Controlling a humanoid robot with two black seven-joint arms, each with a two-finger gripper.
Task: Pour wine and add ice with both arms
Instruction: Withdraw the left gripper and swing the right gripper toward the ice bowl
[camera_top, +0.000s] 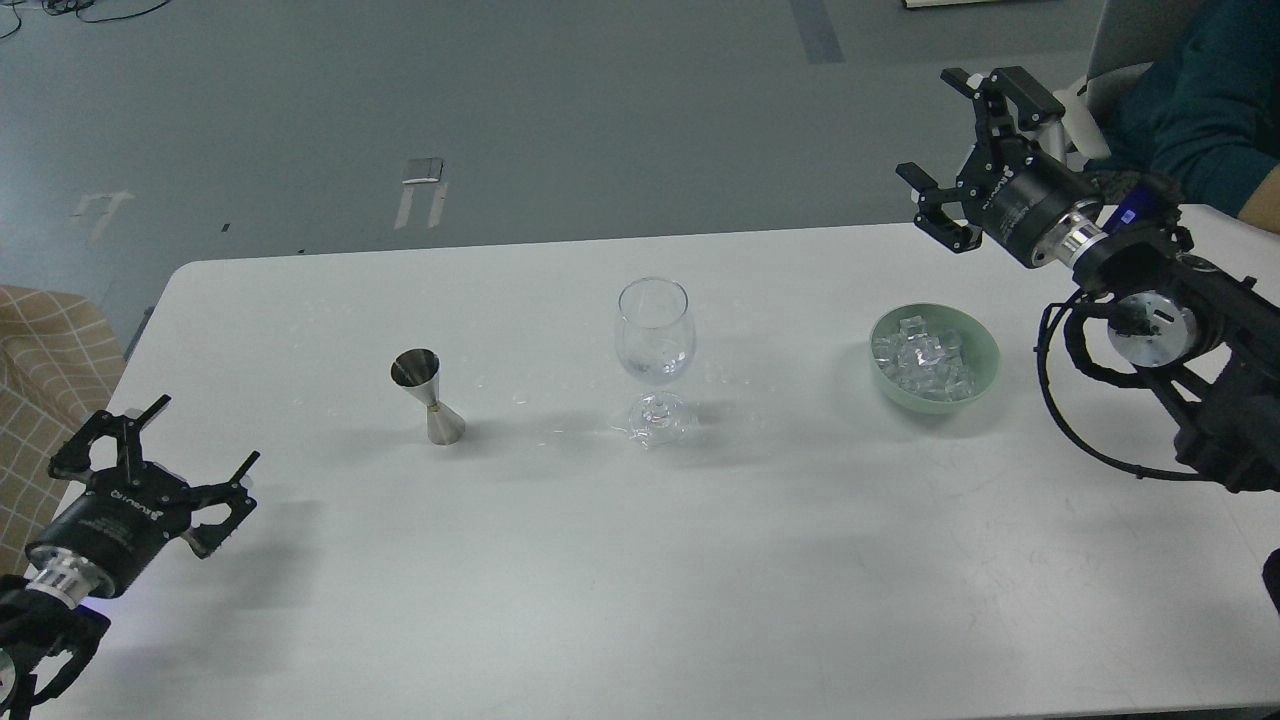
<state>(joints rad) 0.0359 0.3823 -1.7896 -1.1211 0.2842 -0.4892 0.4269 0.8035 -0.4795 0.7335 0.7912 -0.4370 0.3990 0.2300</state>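
From my seat, both grippers hang released and hold nothing: my left gripper (150, 455) sits at the lower left of the frame with its fingers spread, and my right gripper (965, 150) is raised at the upper right, fingers apart.

The ice (922, 362) lies heaped in a pale green bowl (985, 345) right of centre on the white surface (640, 580). The wine glass (654, 360) stands upright at centre, the steel jigger (428, 395) upright to its left, well apart.

My worry is the glass: it is tall on a thin stem, so a sweeping arm could topple it. Droplets near its foot suggest slippery footing. Ice cubes are slick and could squirt from the fingers.

White lettering marks the left gripper's body, too small to read.
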